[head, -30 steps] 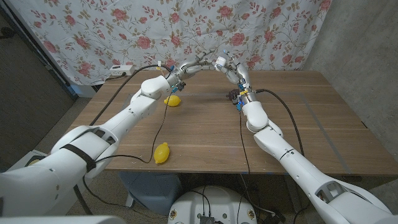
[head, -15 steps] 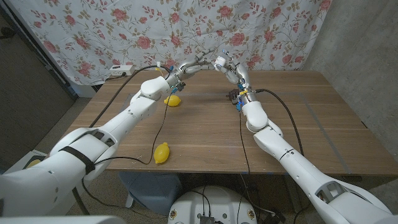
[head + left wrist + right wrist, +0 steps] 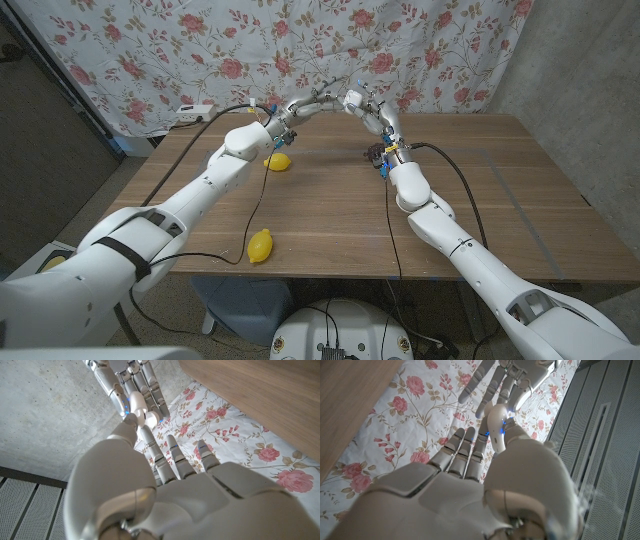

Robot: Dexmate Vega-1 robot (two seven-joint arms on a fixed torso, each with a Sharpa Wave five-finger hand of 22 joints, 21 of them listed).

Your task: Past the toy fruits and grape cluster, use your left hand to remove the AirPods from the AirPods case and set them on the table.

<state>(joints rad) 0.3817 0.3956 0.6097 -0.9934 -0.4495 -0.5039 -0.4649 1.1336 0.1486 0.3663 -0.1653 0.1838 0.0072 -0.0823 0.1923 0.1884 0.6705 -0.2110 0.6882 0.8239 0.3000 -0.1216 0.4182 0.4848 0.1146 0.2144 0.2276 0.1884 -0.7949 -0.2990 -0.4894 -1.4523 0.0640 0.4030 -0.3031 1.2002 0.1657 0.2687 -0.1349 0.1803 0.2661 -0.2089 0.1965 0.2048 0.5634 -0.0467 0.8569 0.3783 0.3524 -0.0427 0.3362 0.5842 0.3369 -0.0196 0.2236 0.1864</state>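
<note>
The AirPods case [image 3: 351, 97] is hard to make out. In the head view it is a small white shape held in the air where the two hands meet, beyond the grape cluster [image 3: 376, 153] and above the far edge of the bench [image 3: 520, 190]. In the left wrist view a rounded white piece [image 3: 145, 414] with a blue glint beside it sits where the fingertips come together. The right wrist view shows a similar white oval [image 3: 495, 417] with blue glints. Neither view shows whether the lid is up or whether an earbud is out.

The left hand [image 3: 313, 101] reaches in from the left of the grape cluster, and its fingertips are against that white piece. In its own wrist view the left hand [image 3: 190, 500] has its fingers stretched forward and its thumb up at the piece. I cannot tell whether it actually pinches anything. The right hand [image 3: 366, 108] is raised just above and behind the grape cluster, fingers long and close together, meeting the left hand fingertip to fingertip [image 3: 127, 380]. Whether the right hand grips the case is also unclear.

The dark grape cluster lies on the bench just beside the right forearm. One yellow toy lemon [image 3: 278, 161] sits to the left of the cluster, under the left arm. A second lemon [image 3: 260, 245] lies farther left and well nearer the front edge. A flowered cloth [image 3: 200, 50] hangs behind the cluster.
</note>
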